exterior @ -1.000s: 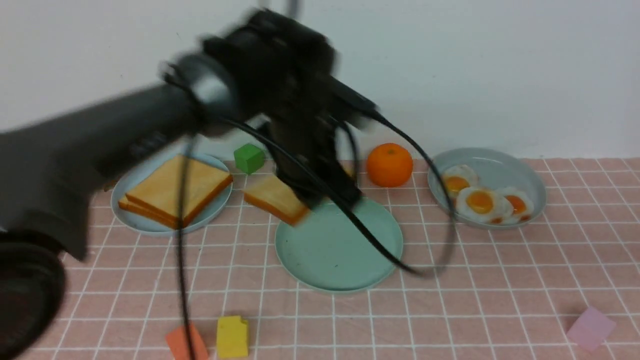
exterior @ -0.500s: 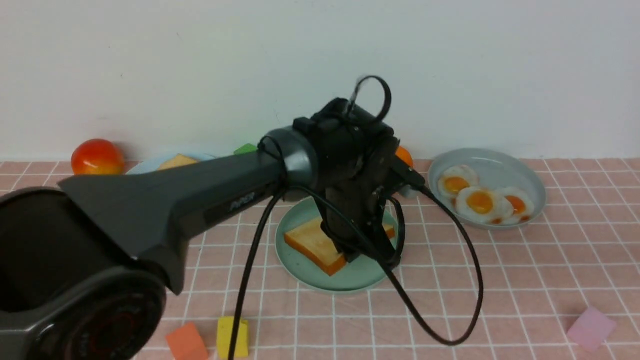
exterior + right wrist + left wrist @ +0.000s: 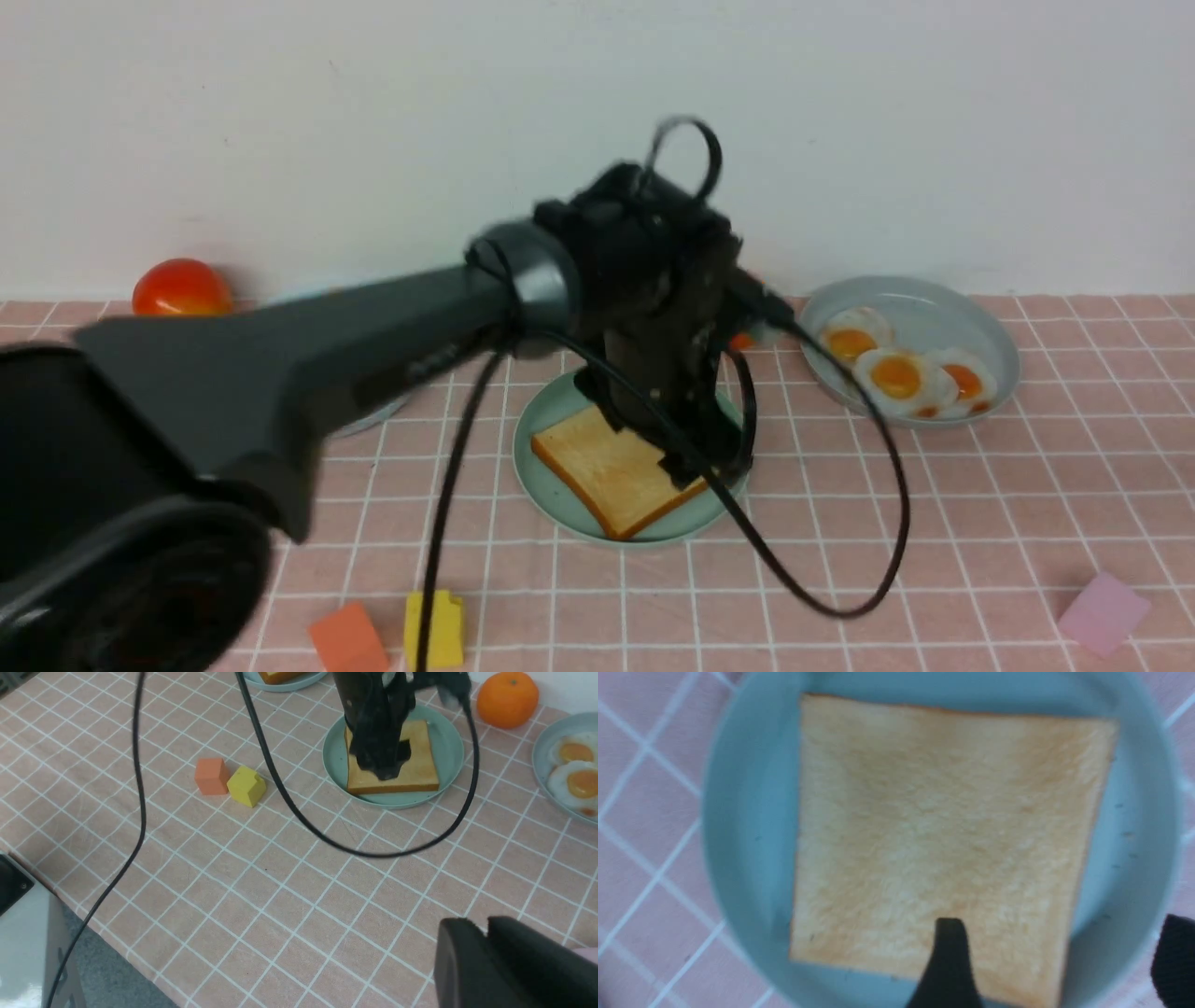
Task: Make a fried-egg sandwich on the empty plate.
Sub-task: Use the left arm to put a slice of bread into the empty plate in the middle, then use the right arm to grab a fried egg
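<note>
Beneath parted left jaws, toast slice [image 3: 943, 826]

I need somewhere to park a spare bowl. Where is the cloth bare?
Bare cloth lies front right, between the egg dish, the pink block and the hanging cable, and in front of the mint plate, right of the yellow block. Crowded over the plate: the left gripper and toast.

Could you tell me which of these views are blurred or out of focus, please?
Front view: the left arm is smeared, the eggs and cloth fairly sharp. Left wrist view: toast and plate soft throughout. Right wrist view: cloth grid crisp, right gripper a defocused dark mass.
</note>
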